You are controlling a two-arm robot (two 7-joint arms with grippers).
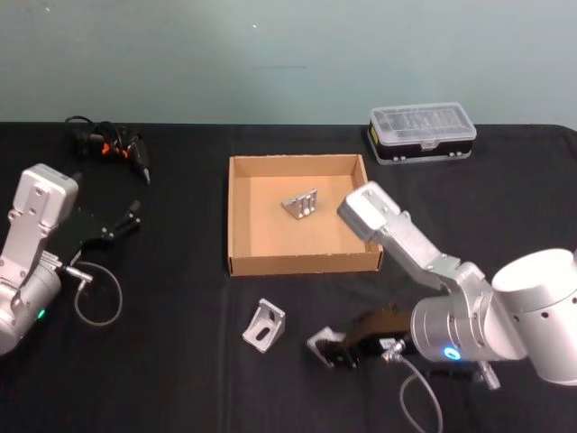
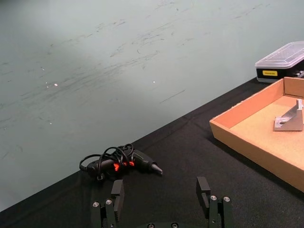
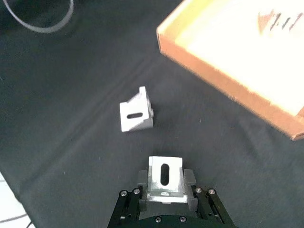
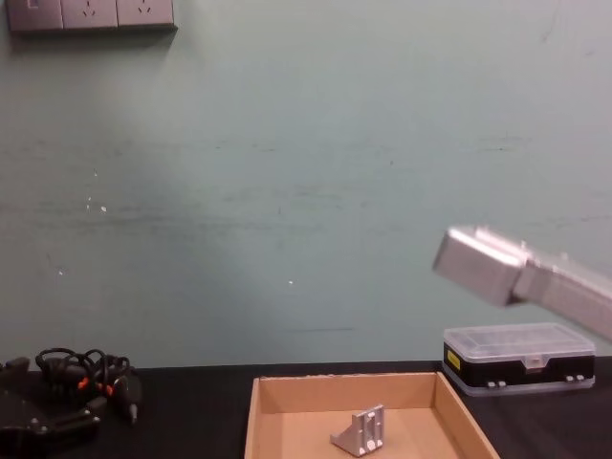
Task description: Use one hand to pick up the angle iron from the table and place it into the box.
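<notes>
Currently the black elongated right gripper (image 1: 347,350), on its silver-grey arm w/ the glowing blue ring, sits low over the flat matte black table (image 1: 180,379), close to the robot's body & in front of the box. Its fingers (image 3: 189,178) pinch a small silver L-shaped metal angle iron (image 3: 165,179) from both sides, slotted face toward the wrist cam. That side grip is prob. chosen bc the flat flanks give the pads parallel faces, so the piece can't twist. Can't tell if it's off the table yet.

A shallow tan cardboard box (image 1: 302,263) lies mid-table just beyond that gripper, w/ an open top & low walls. My read: the carry needs only a short lift fwd over the near wall, then a drop-in from above.

The left gripper (image 2: 161,202) is idle at the table's left side, its fingers (image 2: 116,192) spread wide w/ nothing between. It's presumably parked there bc the task wants one arm only, & it's well apart from the box.

Counts:
- Angle irons = 3. One is gripped. A second angle iron (image 1: 264,325) lies loose on the table just left of the right gripper. A third angle iron (image 1: 301,206) stands inside the box near its middle, apart from the walls.
- Boxes = 1.
- Clear-lidded plastic case (image 1: 421,133) w/ black base = 1, at the far right, beyond the box.
- Black pen-shaped power tool (image 1: 113,144) w/ orange marks & coiled cable = 1, far left.
- Arms = 2.

So approx. 1 of 3 is done, 1 is in hand & 1 waits.
</notes>
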